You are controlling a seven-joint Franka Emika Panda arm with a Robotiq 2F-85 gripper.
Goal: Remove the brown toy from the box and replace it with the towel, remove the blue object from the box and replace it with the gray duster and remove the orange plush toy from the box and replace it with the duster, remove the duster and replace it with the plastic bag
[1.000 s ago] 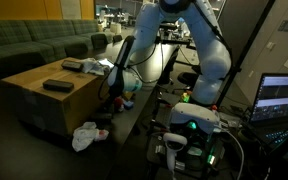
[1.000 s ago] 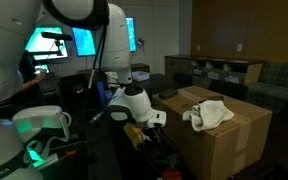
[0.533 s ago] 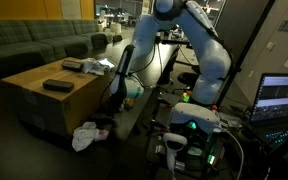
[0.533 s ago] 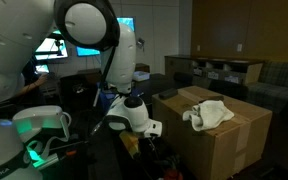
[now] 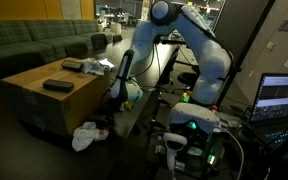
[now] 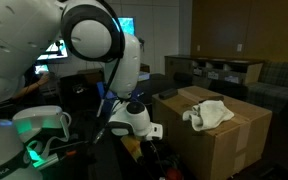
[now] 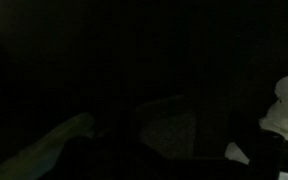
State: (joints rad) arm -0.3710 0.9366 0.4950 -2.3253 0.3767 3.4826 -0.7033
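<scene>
The gray duster (image 5: pixel 56 86), a dark flat pad, lies atop the tan box (image 5: pixel 44 108), with the white crumpled plastic bag (image 5: pixel 85 135) at its foot. The gripper (image 5: pixel 113 106) hangs low beside the box, released

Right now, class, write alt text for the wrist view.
Almost wholly dark picture. A pale crumpled shape shows at the right edge and a faint greenish strip at the lower left; nothing else can be made out.

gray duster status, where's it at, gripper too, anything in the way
Gripper low beside the box, fingers open, nothing seen held. Gray duster flat on box top. White towel also on top, no block seen.
</scene>
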